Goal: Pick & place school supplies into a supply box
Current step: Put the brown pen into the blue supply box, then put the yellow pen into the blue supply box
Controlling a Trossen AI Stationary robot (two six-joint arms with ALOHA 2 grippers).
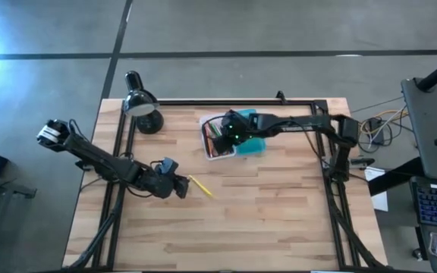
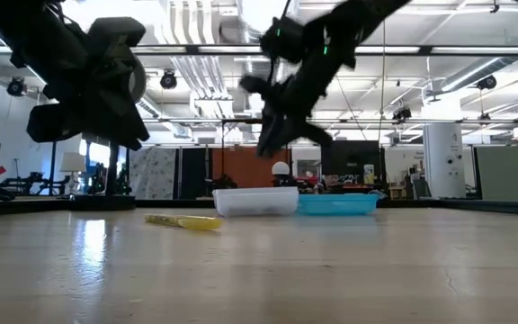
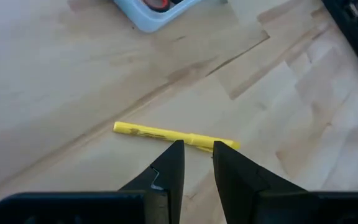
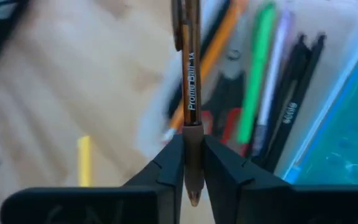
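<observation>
We see the right arm stretched from the table's right edge toward twelve o'clock, its right gripper [image 1: 232,129] hanging above the open clear plastic supply box [image 1: 217,139]. Its two dark fingers [image 4: 169,165] are clenched on a slim brown pen with white lettering [image 4: 191,81], which stands up between them over the box. Inside the box we make out an orange pencil [image 4: 211,46], a green pen [image 4: 255,68], a pale lilac pen [image 4: 272,81], dark pens [image 4: 294,102] and something red [image 4: 230,124] that is too blurred for us to name. The translucent teal-blue lid [image 1: 253,144] lies flat, touching the box on its three o'clock side.

The left arm reaches in from nine o'clock, bent low over the wooden table [image 1: 279,212]. Its left gripper [image 1: 177,187] hovers just at the near end of a yellow pen [image 1: 200,186], fingers [image 3: 169,171] parted a little and holding nothing; the pen lies across the gap between them, on the boards toward six o'clock of the box.

A black desk lamp [image 1: 143,106] stands at about eleven o'clock.
</observation>
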